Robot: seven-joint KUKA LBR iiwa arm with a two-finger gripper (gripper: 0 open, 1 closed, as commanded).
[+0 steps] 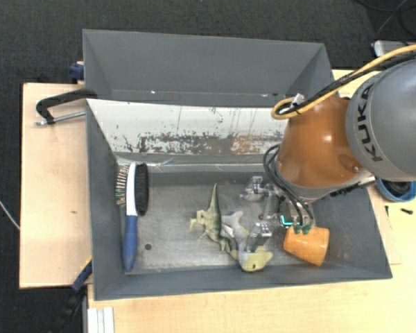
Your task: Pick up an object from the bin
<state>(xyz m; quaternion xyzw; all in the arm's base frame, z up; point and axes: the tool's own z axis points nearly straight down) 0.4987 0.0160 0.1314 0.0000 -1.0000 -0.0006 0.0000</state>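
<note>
My gripper (258, 217) reaches down from under the orange cover into the bin's front right part, its metal fingers spread, one near the back and one near the front. Just left of it lies a pale green toy dinosaur (218, 226) with a grey-white patch, sprawled on the bin floor. A small pale green piece (255, 259) lies at the front fingertip. An orange cup (307, 244) lies on its side just right of the gripper. Nothing shows between the fingers.
A hairbrush (131, 210) with a blue handle and black bristles lies along the bin's left wall. The arm and its orange cover hang over the bin's right side.
</note>
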